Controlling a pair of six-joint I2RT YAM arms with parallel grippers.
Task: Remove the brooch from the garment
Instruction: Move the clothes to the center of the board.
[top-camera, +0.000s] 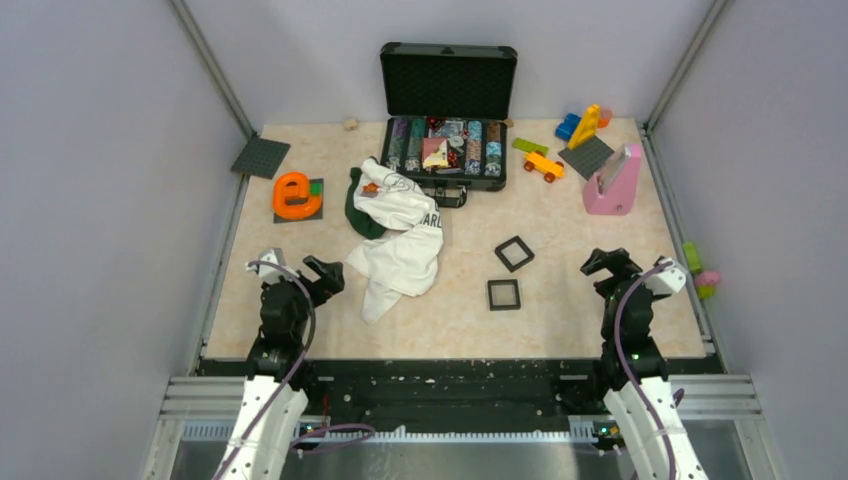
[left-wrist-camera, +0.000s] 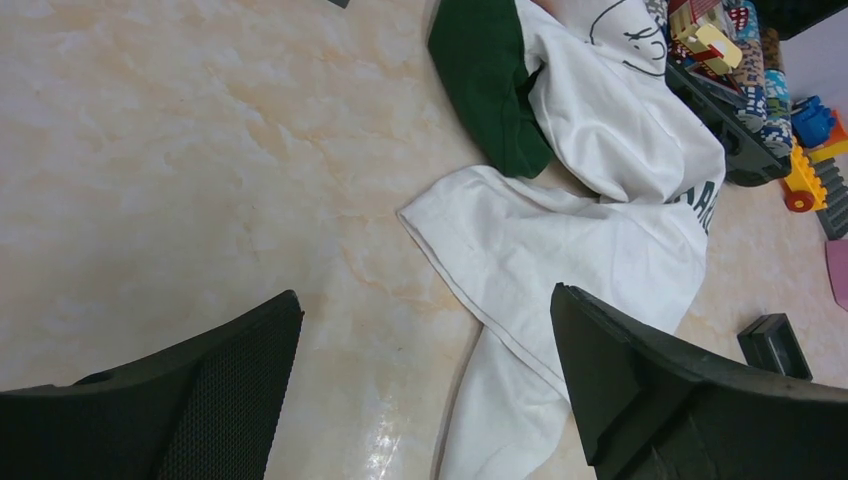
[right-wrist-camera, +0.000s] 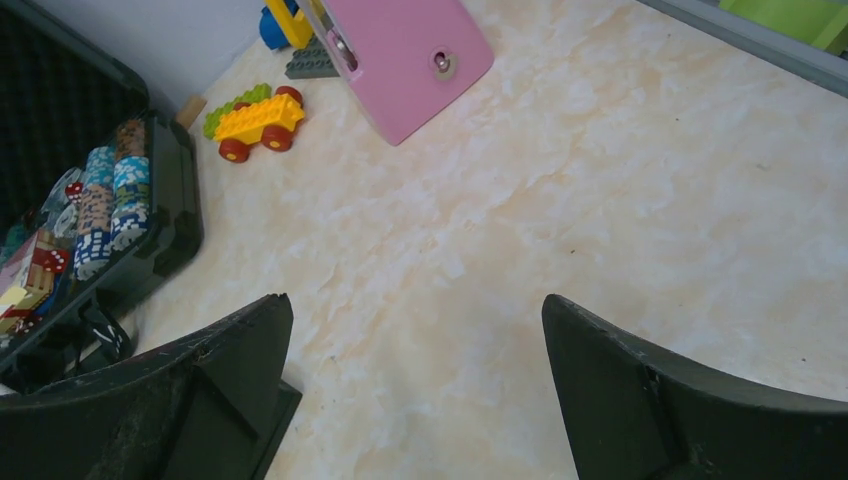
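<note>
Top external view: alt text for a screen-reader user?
A crumpled white-and-green garment lies left of centre, a tiny orange-red brooch on its far end, beside an open black case. The left claw and right claw are open near the front edge, holding nothing.
</note>
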